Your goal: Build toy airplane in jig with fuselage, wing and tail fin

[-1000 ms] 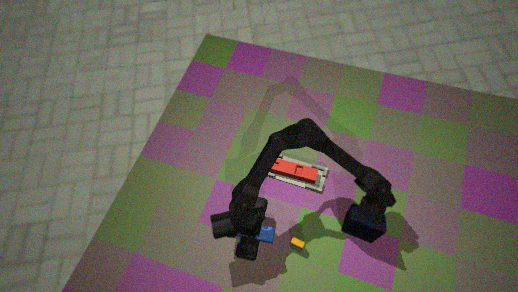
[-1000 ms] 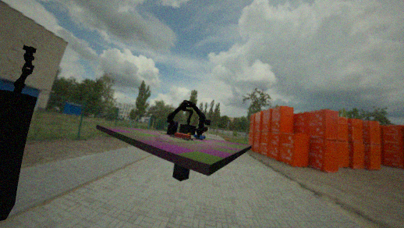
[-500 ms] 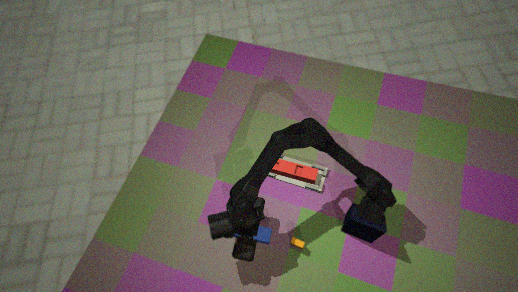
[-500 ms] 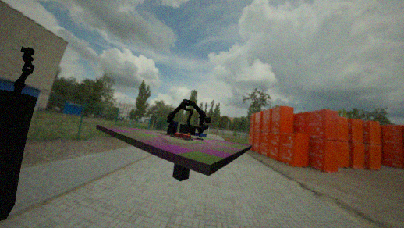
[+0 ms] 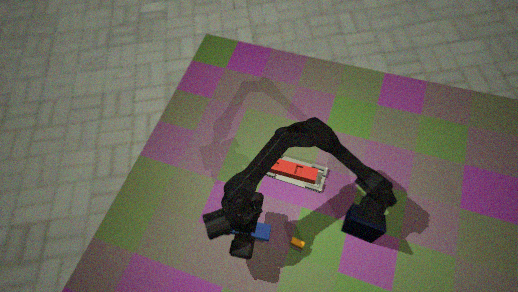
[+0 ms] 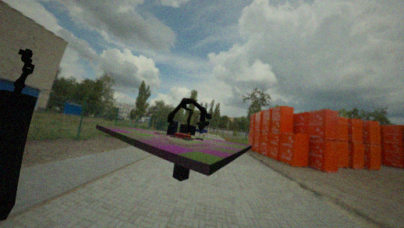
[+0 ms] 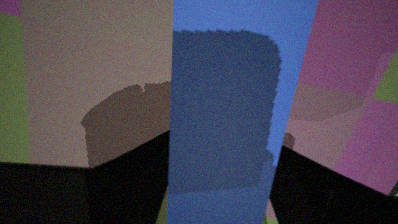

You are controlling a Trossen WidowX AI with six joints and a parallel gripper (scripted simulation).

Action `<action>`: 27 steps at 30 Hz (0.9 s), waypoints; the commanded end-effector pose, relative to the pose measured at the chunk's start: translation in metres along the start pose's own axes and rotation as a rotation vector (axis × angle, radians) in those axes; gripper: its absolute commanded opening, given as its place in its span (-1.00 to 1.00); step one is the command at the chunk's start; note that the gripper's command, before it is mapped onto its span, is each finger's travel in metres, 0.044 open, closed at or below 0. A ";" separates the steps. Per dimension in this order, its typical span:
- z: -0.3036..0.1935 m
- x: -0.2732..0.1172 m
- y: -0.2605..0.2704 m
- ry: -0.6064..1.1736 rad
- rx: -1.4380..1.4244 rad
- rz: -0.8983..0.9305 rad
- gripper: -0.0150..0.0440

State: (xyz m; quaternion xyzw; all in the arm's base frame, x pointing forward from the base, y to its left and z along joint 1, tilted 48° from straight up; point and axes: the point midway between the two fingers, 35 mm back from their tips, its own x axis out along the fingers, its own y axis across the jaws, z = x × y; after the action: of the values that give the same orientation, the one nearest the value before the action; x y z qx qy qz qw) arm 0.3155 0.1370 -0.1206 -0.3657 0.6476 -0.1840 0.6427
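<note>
The red fuselage (image 5: 286, 169) (image 6: 181, 136) lies in the pale jig cradle (image 5: 322, 181), its upper face showing; its exact seating is too small to tell. My gripper (image 5: 235, 232) (image 7: 217, 141) is shut on the blue wing (image 5: 262, 232) (image 7: 292, 30), with a black finger against each long side. The wing seems to be slightly above the table, toward the left of the cradle in the top view; its tab is hidden. The small orange tail fin (image 5: 298, 243) lies on the table, to the right of the wing.
The arm's dark base (image 5: 364, 223) stands to the right of the tail fin. The arm arches over the side of the cradle in the top view. The checkered table's left edge is beyond the gripper. Orange crates (image 6: 321, 137) stand off the table.
</note>
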 end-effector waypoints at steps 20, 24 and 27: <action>-0.007 -0.057 -0.008 0.029 -0.005 -0.007 -0.49; -0.008 -0.056 -0.019 0.037 -0.058 0.003 -0.49; -0.010 -0.056 -0.028 0.044 -0.105 0.013 -0.49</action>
State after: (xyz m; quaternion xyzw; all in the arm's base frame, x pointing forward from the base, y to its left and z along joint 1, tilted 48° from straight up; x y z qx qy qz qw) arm 0.3062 0.1636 -0.0694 -0.3819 0.6634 -0.1709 0.6204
